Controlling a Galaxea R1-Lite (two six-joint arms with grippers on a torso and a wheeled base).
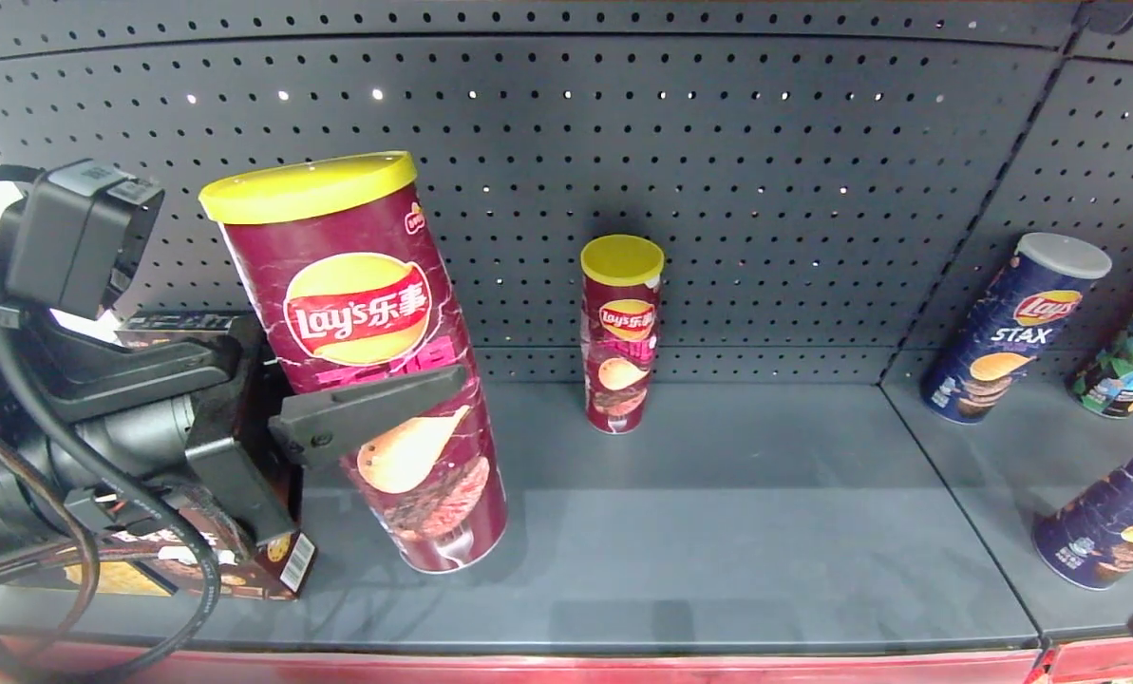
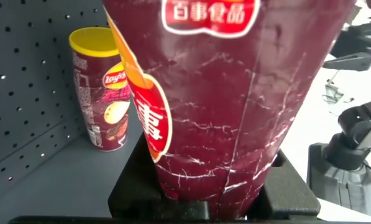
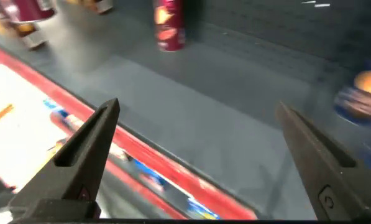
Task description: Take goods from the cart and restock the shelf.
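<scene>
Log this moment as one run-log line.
left gripper: shut on maroon chip can, tilted above shelf | right gripper: open, empty, near shelf front edge | second maroon can: upright at shelf rear

**Right gripper [image 3: 196, 106] spread above the shelf [image 3: 222, 81]**

The right gripper hangs, fingers wide apart, above the grey shelf near its red front edge [image 3: 191, 179]. A maroon chip can [image 3: 169, 25] stands upright deep on the shelf, a blurred blue can [image 3: 359, 102] too.

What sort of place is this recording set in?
Probably a shop aisle, or a mock-up of one: a dark shelf with a perforated back panel, a maroon chip can and a blue chip can standing on it, and the left gripper holding a second maroon can.
</scene>
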